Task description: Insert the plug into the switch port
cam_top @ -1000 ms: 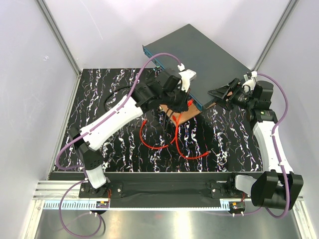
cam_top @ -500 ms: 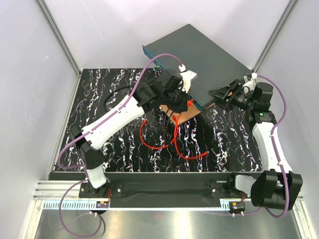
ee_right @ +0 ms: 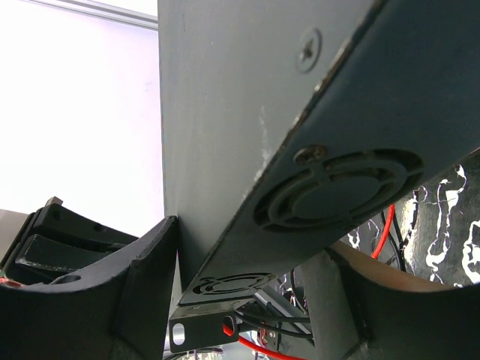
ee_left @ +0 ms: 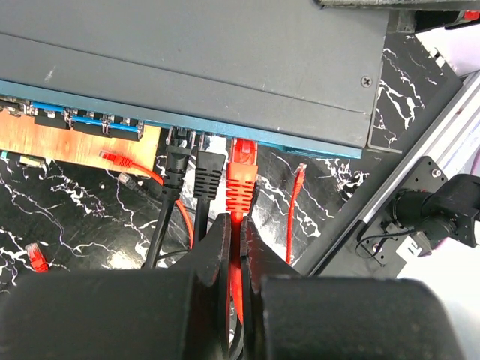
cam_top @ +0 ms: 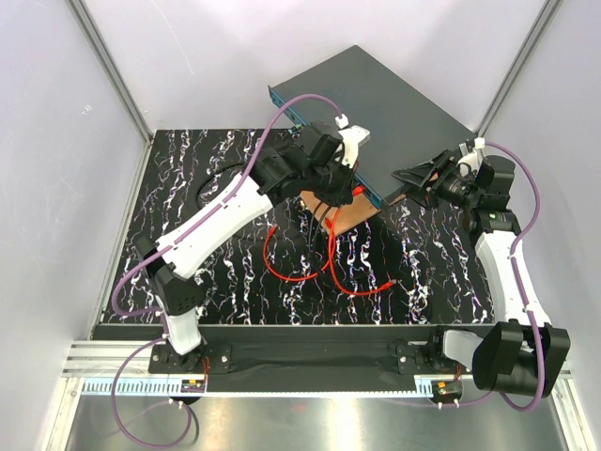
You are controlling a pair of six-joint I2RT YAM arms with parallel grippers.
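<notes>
The red plug (ee_left: 242, 171) sits nose-first against the teal front face of the dark-grey switch (ee_left: 225, 52), at a port (ee_left: 244, 144) beside two plugged black cables (ee_left: 176, 161). How deep it sits I cannot tell. My left gripper (ee_left: 238, 229) is shut on the red cable (ee_left: 237, 262) just behind the plug's ribbed boot. In the top view the left gripper (cam_top: 349, 191) is at the switch's (cam_top: 376, 103) front edge. My right gripper (cam_top: 413, 177) straddles the switch's right corner, one finger (ee_right: 142, 277) on the top face, the other (ee_right: 337, 300) underneath.
A brown wooden board (cam_top: 343, 218) lies under the switch's front edge. The red cable loops (cam_top: 310, 272) over the marbled black table, with a loose end (cam_top: 387, 285). Other loose red plugs (ee_left: 299, 174) lie near the front face. Aluminium frame rails border the table.
My left gripper has barely moved at the switch's front face, still holding the red plug at the port row. The right arm has hardly moved.
</notes>
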